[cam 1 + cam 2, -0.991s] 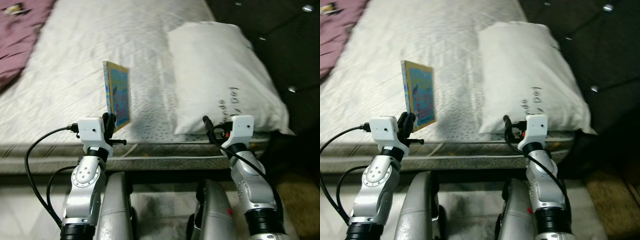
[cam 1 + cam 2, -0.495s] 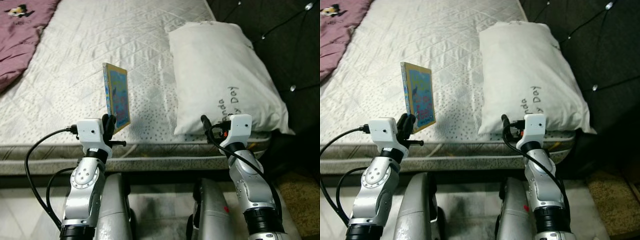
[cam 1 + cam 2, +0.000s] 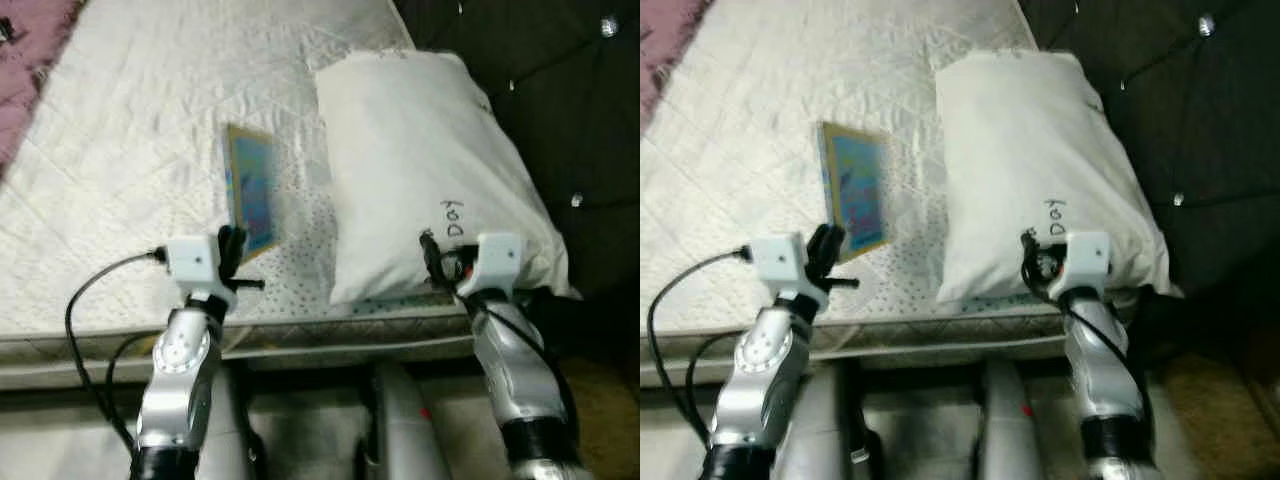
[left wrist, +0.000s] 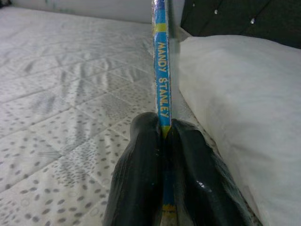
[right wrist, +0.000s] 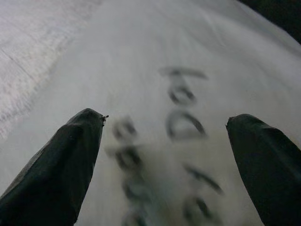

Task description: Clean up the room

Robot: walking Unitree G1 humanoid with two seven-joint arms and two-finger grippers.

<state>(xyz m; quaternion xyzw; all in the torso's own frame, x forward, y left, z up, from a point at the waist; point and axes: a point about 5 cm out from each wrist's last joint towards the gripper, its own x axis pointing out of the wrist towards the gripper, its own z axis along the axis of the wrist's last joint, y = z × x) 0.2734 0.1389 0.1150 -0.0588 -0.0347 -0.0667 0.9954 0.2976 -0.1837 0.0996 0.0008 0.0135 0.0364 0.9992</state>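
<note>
Holding a thin picture book (image 3: 251, 190) upright by its lower edge, my left end effector (image 4: 163, 141) pinches the blue spine, lettered "MANDY STANLEY", between both black fingers (image 4: 138, 179) above the quilted white mattress (image 3: 130, 150) of the bed. The book stands just beside a white pillow (image 3: 420, 160) bearing dark handwriting. My right end effector (image 5: 164, 141) hovers at the pillow's near end, its fingers spread wide with nothing between them. A dark tufted headboard (image 3: 560, 90) rises behind the pillow. The head views are somewhat blurred.
</note>
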